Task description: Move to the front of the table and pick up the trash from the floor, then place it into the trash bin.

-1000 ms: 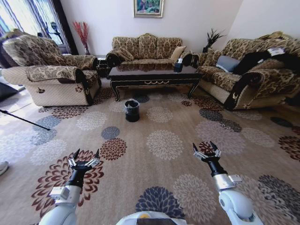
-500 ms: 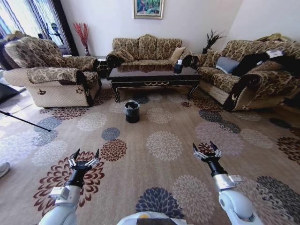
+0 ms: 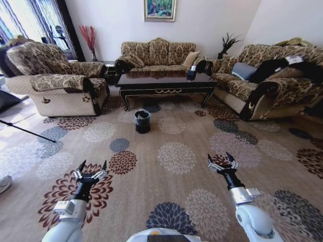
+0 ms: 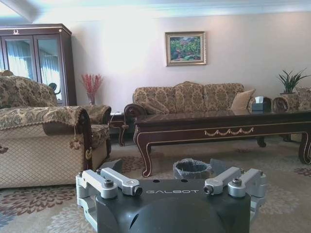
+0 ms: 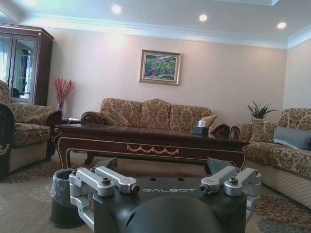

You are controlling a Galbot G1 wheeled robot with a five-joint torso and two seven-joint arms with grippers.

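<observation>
The robot stands on a flower-patterned carpet (image 3: 171, 151), well back from the worktop (image 3: 166, 80), a long dark glossy coffee table with curved legs and a gold ornament on its front apron. The trash bin (image 3: 142, 121), small, round and black with a thin plastic liner folded over its rim, stands on the carpet just in front of the worktop, nearer its left end. In the left wrist view the bin (image 4: 193, 169) shows just beyond the end effector, before the worktop (image 4: 223, 128); in the right wrist view the bin (image 5: 63, 196) stands on the carpet in front of the worktop (image 5: 150, 143).

The left end effector (image 3: 91, 170) hangs low over the carpet at the robot's left front, its fingers spread wide with nothing between them. The right end effector (image 3: 222, 162) hangs likewise at the right front, fingers spread wide and holding nothing. Both point toward the worktop.

A dark tissue box (image 3: 192, 72) sits on the right part of the worktop. A sofa (image 3: 159, 53) stands behind the worktop, an armchair (image 3: 55, 80) to the left and another sofa (image 3: 272, 80) to the right. I cannot tell where the paper wad or bottle lies.
</observation>
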